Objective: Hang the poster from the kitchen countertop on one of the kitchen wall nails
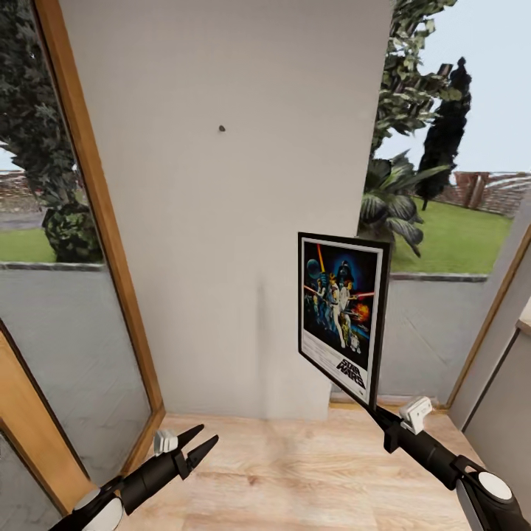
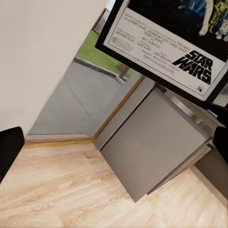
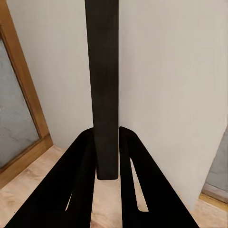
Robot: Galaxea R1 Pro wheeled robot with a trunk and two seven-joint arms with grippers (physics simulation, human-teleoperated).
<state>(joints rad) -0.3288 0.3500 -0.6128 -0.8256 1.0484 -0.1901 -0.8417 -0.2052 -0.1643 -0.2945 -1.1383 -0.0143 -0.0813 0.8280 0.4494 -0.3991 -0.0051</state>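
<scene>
While the left tool hangs low over the pale wood-grain floor with its black pointed fingers spread and nothing between them, a tall glass pane in a warm wooden frame stands beside it. Next comes a matte off-white wall panel carrying one small dark nail high up. Right of that, well below the nail and apart from the wall, the poster is held upright in the air: a thin black frame, white inner border, blue-black artwork with red lightsabers and a slanted title at its foot. The right tool pinches its lower corner; in the right wrist view the flat black fingers press on the frame's thin dark edge. Flat grey cabinet fronts show in the left wrist view.
</scene>
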